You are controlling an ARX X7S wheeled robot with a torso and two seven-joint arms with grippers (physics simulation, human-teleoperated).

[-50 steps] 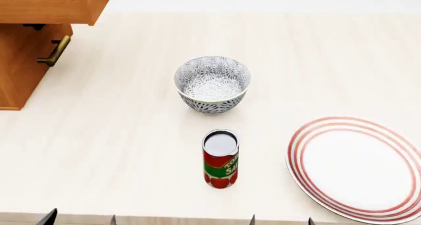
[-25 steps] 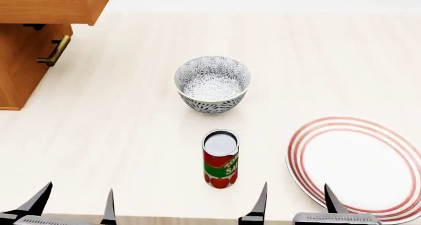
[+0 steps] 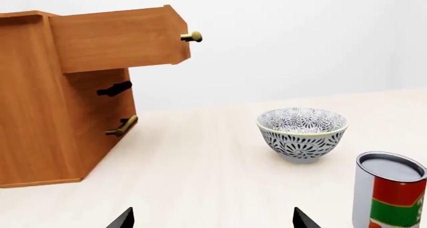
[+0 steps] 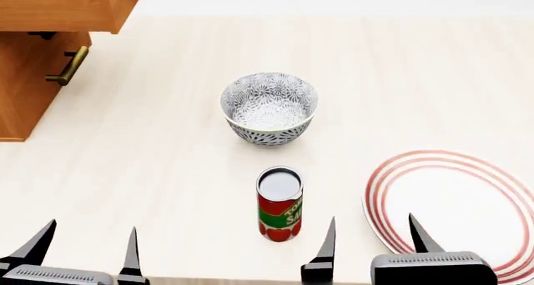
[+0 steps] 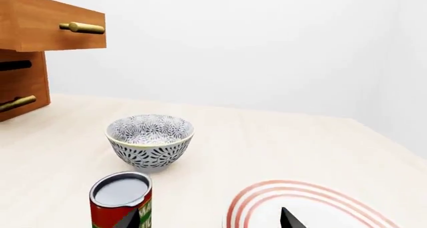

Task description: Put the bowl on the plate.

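Note:
The patterned grey-black bowl (image 4: 269, 107) stands upright in the middle of the table, also seen in the left wrist view (image 3: 301, 133) and the right wrist view (image 5: 149, 140). The red-ringed white plate (image 4: 454, 210) lies flat at the front right (image 5: 300, 208). My left gripper (image 4: 86, 244) is open at the front left edge, well short of the bowl, holding nothing. At the front, my right gripper (image 4: 371, 239) is open and empty, one finger near the can, the other over the plate's rim.
A red tomato-sauce can (image 4: 279, 202) stands upright in front of the bowl, between it and my right gripper. A wooden cabinet (image 4: 37, 54) with an open top drawer and brass handles fills the back left corner.
Both grippers have come up into the head view from the bottom edge and moved forward. Bowl, can and plate have kept their places on the table.

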